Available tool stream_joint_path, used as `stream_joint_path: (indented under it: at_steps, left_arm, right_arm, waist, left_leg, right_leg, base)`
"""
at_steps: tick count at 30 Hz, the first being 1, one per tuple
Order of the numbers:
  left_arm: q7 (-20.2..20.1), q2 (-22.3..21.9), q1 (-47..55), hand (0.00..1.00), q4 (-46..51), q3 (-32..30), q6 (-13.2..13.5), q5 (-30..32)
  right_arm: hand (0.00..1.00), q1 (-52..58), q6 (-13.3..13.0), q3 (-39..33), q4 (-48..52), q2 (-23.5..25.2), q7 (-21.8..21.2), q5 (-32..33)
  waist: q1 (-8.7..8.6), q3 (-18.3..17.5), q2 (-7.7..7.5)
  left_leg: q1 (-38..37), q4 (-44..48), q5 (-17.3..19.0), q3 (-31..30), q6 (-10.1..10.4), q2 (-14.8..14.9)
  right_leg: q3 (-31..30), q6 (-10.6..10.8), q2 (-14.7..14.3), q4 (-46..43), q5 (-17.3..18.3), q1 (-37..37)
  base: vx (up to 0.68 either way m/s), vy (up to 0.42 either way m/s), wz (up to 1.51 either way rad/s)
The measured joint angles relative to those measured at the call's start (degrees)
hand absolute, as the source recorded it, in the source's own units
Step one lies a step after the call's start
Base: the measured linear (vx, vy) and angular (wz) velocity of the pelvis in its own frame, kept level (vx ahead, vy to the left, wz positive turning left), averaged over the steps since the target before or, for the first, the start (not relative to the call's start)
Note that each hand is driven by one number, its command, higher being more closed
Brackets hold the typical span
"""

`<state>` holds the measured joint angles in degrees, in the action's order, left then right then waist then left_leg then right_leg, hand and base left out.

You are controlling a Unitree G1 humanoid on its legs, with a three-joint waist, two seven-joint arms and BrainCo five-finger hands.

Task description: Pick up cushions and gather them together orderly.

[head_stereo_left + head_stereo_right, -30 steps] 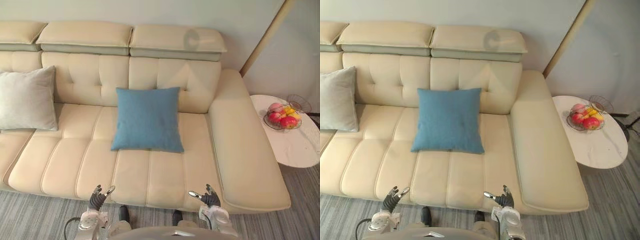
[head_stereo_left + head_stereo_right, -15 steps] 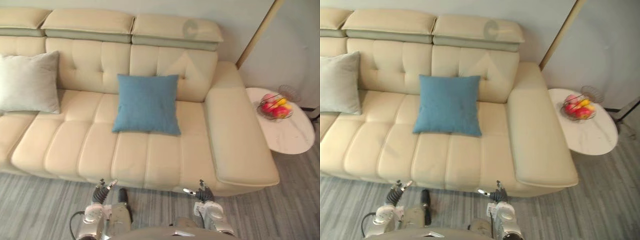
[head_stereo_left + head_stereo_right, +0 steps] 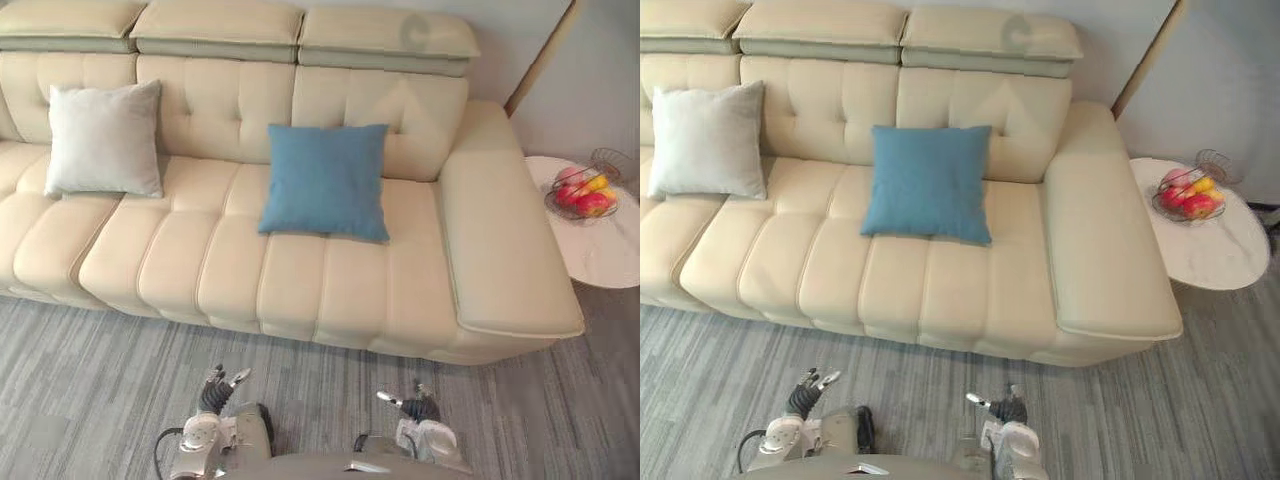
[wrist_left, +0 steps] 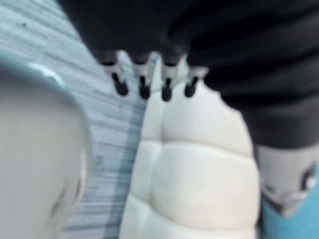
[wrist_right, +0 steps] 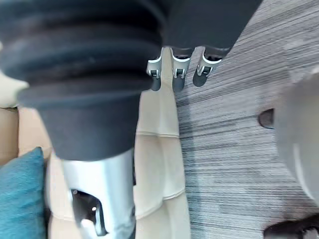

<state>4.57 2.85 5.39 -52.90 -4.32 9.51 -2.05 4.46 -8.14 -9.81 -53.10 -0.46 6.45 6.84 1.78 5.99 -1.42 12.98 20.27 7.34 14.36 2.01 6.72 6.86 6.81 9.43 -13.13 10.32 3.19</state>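
Note:
A blue cushion (image 3: 325, 180) leans upright against the backrest near the middle of the cream sofa (image 3: 300, 290). A pale grey cushion (image 3: 105, 140) leans on the backrest further to the left, well apart from the blue one. My left hand (image 3: 215, 392) and right hand (image 3: 415, 408) hang low over the carpet in front of the sofa, both open and holding nothing. In the left wrist view the straight fingers (image 4: 144, 84) point at the sofa seat, with the blue cushion (image 4: 284, 226) at a corner. The right wrist view shows the blue cushion (image 5: 20, 199) beside the thumb.
A round white side table (image 3: 600, 260) stands right of the sofa's chaise arm, with a wire fruit basket (image 3: 582, 192) on it. Grey striped carpet (image 3: 90, 380) lies between me and the sofa. A slanted wooden pole (image 3: 540, 60) leans at the wall.
The whole picture has shifted: the camera has backed away from the sofa, and more carpet shows. Both cushions stay where they were on the sofa. My hands remain low and open.

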Motion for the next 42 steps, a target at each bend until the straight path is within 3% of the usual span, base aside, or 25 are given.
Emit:
stream_joint_path:
  at_steps: [1, 3, 8, 10, 11, 12, 23, 31, 38, 40, 42]
  left_arm:
    - [0.0, 0.7, 0.1, 0.00, -0.4, 0.0, -0.3, 0.0]
    - [0.0, 1.2, 0.5, 0.00, -1.1, 0.5, -0.4, 0.1]
    - [0.0, 1.5, 0.7, 0.00, -3.0, 1.4, -0.7, 0.8]
    - [-0.1, 1.3, 0.6, 0.00, -4.1, 2.0, -0.7, 1.1]
    - [-1.1, 1.2, 0.2, 0.00, -6.7, 2.2, -1.0, 1.2]
    - [-1.2, 1.4, -1.2, 0.00, -8.6, 2.1, -1.6, 1.2]
    - [-1.2, 1.4, -1.2, 0.00, -8.8, 1.6, -1.7, 1.0]
    - [-1.3, 1.4, -1.4, 0.00, -9.1, 1.7, -2.3, -0.1]
    - [-1.4, 1.6, -2.0, 0.00, -9.1, 1.9, -2.7, 0.0]
    - [-1.6, 2.1, -2.5, 0.00, -9.0, 0.5, -2.7, 0.0]
    - [-1.6, 1.8, -2.7, 0.00, -9.0, -0.3, -2.6, 0.0]
  right_arm:
    - [0.00, 0.3, 0.0, 0.0, -0.4, 0.4, 0.0, 0.0]
    - [0.00, 0.5, 0.0, -1.0, -1.1, 0.2, 0.0, -0.3]
    - [0.00, 0.7, 1.1, -4.2, -4.1, -0.1, 0.1, -0.5]
    - [0.00, 0.9, 1.2, -5.2, -4.2, -0.5, 0.2, -0.5]
    - [0.00, 0.7, 2.1, -6.6, -5.3, -1.1, 0.1, -0.5]
    - [0.00, -1.9, 2.3, -7.3, -8.6, -1.2, 0.0, -0.6]
    - [0.00, -1.6, 2.4, -7.2, -9.1, -1.1, -0.1, -0.5]
    - [0.00, -1.6, 2.4, -6.0, -9.2, -1.4, -0.2, -0.5]
    - [0.00, -2.0, 2.2, -3.1, -8.1, -1.9, -0.2, -0.5]
    - [0.00, -2.4, 2.3, -2.2, -8.1, -2.1, -0.2, -0.5]
    - [0.00, -2.8, 2.2, -1.7, -8.1, -2.8, -0.2, -0.5]
  waist:
    - [-0.42, -0.8, -1.08]
    - [-1.40, -1.3, -1.44]
    - [-1.92, -2.7, -1.08]
    - [-2.09, -3.2, -0.26]
    - [-2.42, -3.7, 0.12]
    - [-2.62, -3.0, -0.33]
    - [-2.75, -1.9, -0.43]
    - [-3.23, -1.2, -0.19]
    - [-3.29, 0.0, -0.40]
    - [-3.31, 0.3, -1.35]
    - [-3.80, 0.7, -1.08]
  left_leg:
    - [-2.2, -4.9, -2.2, 0.5, -0.7, -1.9]
    - [-4.1, -9.8, -4.5, 0.9, -1.1, -3.9]
    - [-9.3, -21.8, -10.2, 1.3, -0.6, -6.1]
    - [-10.6, -25.3, -11.8, 1.2, -0.5, -6.2]
    - [-13.2, -25.3, -11.9, 1.2, -0.5, -5.8]
    - [-16.4, -25.2, -10.2, -0.1, -0.3, -6.0]
    - [-18.4, -25.3, -10.4, -0.7, -0.1, -5.9]
    - [-20.1, -25.3, -10.2, 1.1, 0.4, -4.7]
    - [-21.9, -23.4, -8.3, 9.5, 2.8, -1.6]
    - [-18.1, -16.8, -7.2, 5.1, 1.9, -1.0]
    - [-15.2, -12.1, -5.1, -0.9, 1.2, -0.9]
  right_leg:
    - [-0.2, -0.2, 0.9, 1.9, -1.0, -0.6]
    - [-0.4, -0.3, 1.5, 3.9, -2.9, -1.4]
    - [-1.9, -0.5, 1.4, 6.1, -3.8, -1.4]
    - [-2.0, -0.5, 0.8, 6.7, -3.8, -1.3]
    - [-3.3, -1.6, -0.2, 9.1, -5.2, -4.3]
    - [-3.1, -1.4, -0.5, 12.6, -5.5, -9.3]
    - [0.3, -0.7, -0.4, 13.7, -5.8, -12.8]
    - [-0.6, 0.1, -1.0, 14.3, -6.3, -14.0]
    - [-11.0, -0.8, -4.1, 13.6, -8.0, -9.4]
    - [-14.9, -1.1, -4.4, 12.8, -8.8, -6.4]
    - [-19.2, -0.7, -4.6, 11.8, -9.5, -3.6]
  base:
    - [-0.08, 0.172, 0.03]
    - [-0.12, 0.148, 0.07]
    - [-0.12, 0.039, -0.07]
    - [-0.03, -0.024, -0.20]
    - [0.03, -0.032, -0.26]
    - [0.04, -0.029, -0.25]
    - [-0.01, -0.016, 0.07]
    - [-0.05, -0.041, -0.09]
    - [-0.03, -0.037, -0.72]
    - [0.04, -0.098, -1.12]
    - [0.03, -0.077, -1.12]
